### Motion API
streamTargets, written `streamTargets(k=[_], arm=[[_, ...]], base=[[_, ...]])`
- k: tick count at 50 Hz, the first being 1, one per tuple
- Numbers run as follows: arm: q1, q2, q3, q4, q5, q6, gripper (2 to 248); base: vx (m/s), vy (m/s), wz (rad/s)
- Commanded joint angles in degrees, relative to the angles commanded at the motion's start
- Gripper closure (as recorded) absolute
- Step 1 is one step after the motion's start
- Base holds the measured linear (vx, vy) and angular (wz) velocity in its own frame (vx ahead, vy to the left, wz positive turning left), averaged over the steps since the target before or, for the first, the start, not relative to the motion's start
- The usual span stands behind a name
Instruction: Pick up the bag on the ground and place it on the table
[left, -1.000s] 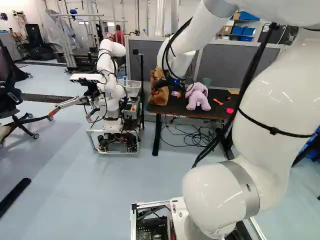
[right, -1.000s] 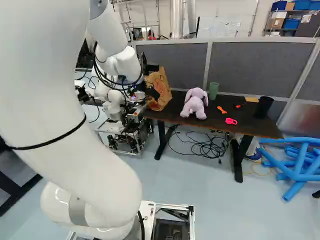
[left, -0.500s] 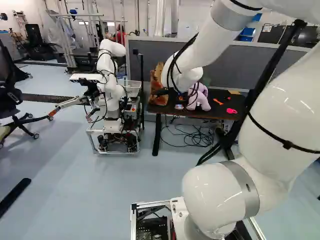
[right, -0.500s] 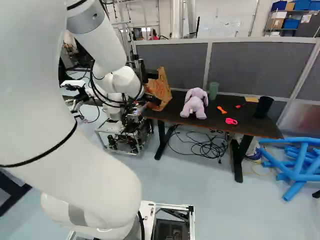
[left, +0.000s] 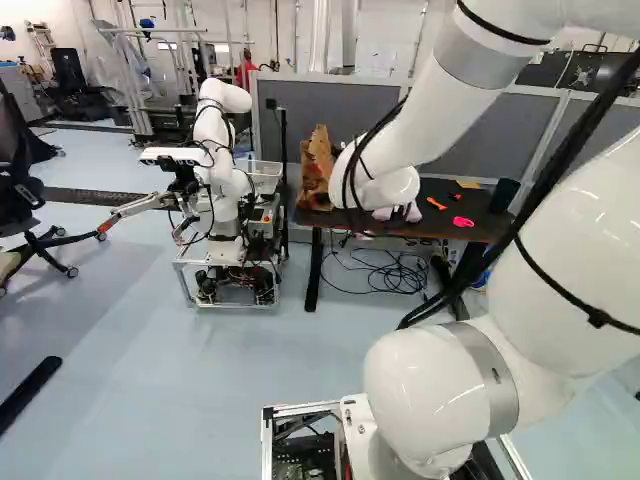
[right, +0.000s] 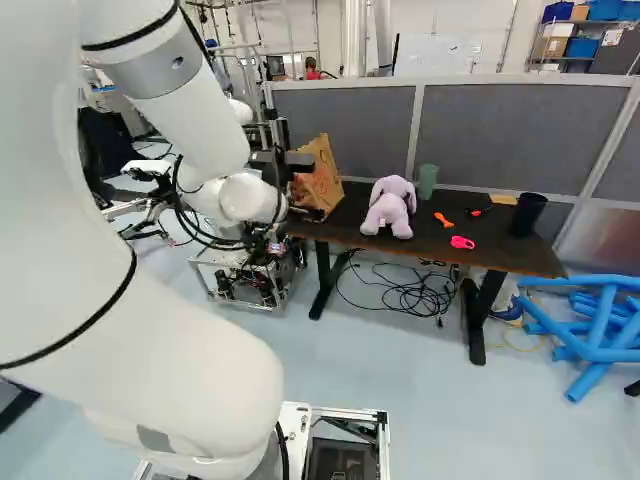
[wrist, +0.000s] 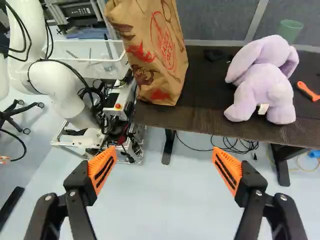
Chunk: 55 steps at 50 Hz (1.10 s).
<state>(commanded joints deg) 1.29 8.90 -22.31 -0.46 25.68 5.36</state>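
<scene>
Hanging wide open and empty, the pincer (wrist: 165, 152) is probably spread to clear the bag (wrist: 159, 55), which stands upright on the bench (wrist: 205, 92) ahead of it, guessing base-down so it won't tip. Wrist view chops off the bag's top tho, and I can't tell what's inside

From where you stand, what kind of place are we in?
Probably a robotics lab or workshop: another white robot arm stands on a wheeled-looking frame, cables lie tangled under the table, and grey partitions screen the area behind.
</scene>
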Motion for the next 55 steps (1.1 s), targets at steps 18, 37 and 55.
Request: streamTargets(k=[18, 37, 55], arm=[[-0.48, 2.65, 6.47, 0.17, 9.09, -2.01, 3], [-0.86, 4.76, 11.62, 0.31, 16.32, -3.6, 3], [-1.11, 6.14, 14.98, 0.4, 21.04, -4.64, 3]], base=[[0.0, 0.0, 0.0], [0.0, 0.0, 0.0], [0.0, 0.0, 0.0]])
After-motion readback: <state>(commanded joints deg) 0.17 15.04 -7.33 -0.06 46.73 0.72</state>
